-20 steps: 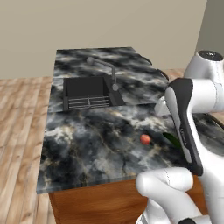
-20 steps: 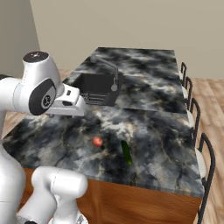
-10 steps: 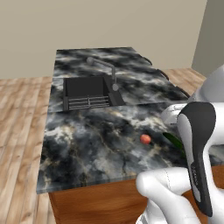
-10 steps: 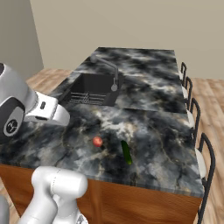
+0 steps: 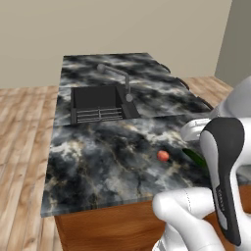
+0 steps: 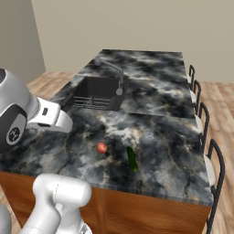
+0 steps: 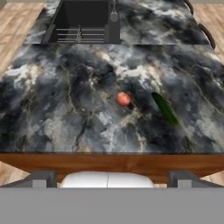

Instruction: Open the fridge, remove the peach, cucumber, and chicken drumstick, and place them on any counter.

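Your arm has swung back off the table (image 5: 88,162); pincer (image 7: 112,175) released, peach (image 7: 123,99) and cucumber (image 7: 165,108) delivered, drumstick pending.

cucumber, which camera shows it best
The hand view: the cucumber lies whole and unobstructed on the counter, right of the peach. The right base view also shows it whole, but smaller. In the left base view the arm hides its near end.

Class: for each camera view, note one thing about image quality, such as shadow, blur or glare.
Left base view: the peach casts a faint shadow on the counter. Right base view: the cucumber looks sharp-edged, without glare. Hand view: the marbling looks soft and blurred.
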### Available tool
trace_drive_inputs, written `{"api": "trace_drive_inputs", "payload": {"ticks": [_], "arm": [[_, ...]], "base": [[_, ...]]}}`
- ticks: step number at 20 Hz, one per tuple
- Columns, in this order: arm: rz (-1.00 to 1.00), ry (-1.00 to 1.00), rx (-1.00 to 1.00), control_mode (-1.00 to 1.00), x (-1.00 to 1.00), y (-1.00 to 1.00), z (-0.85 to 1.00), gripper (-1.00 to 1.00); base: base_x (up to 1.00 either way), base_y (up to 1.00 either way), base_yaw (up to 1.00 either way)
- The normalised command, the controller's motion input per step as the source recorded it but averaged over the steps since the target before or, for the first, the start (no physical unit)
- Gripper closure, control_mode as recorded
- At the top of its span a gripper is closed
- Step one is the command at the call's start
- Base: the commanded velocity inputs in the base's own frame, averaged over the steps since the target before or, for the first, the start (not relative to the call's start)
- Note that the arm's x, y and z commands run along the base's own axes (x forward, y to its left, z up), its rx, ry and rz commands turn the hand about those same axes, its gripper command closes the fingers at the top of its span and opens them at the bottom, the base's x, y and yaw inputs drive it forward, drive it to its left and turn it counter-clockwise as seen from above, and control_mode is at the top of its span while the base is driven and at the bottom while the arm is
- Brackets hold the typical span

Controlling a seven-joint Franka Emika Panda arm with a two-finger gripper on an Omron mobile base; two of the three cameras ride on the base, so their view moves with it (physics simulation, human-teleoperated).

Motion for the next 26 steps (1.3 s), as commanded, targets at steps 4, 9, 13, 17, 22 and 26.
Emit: {"api": "trace_drive_inputs", "payload": {"ticks": [4,9,13,17,22,26], "arm": [[0.00,0.00,0.00,-1.00,0.00,0.00,0.00,-1.00],[0.01,0.01,0.00,1.00,-0.06,0.00,-0.04,-1.00],[0.00,0.00,0.00,1.00,0.00,0.00,0.00,-1.00],[0.00,0.00,0.00,1.00,0.00,0.00,0.00,-1.00],[0.00,0.00,0.00,1.00,0.00,0.00,0.00,-1.00],[0.00,0.00,0.00,1.00,0.00,0.00,0.00,-1.00]], "base": [[0.00,0.00,0.00],[-0.11,0.00,0.01],[-0.76,0.01,0.08],[-0.79,0.12,0.36],[-0.27,0.36,0.60],[0.00,0.11,0.83]]}}
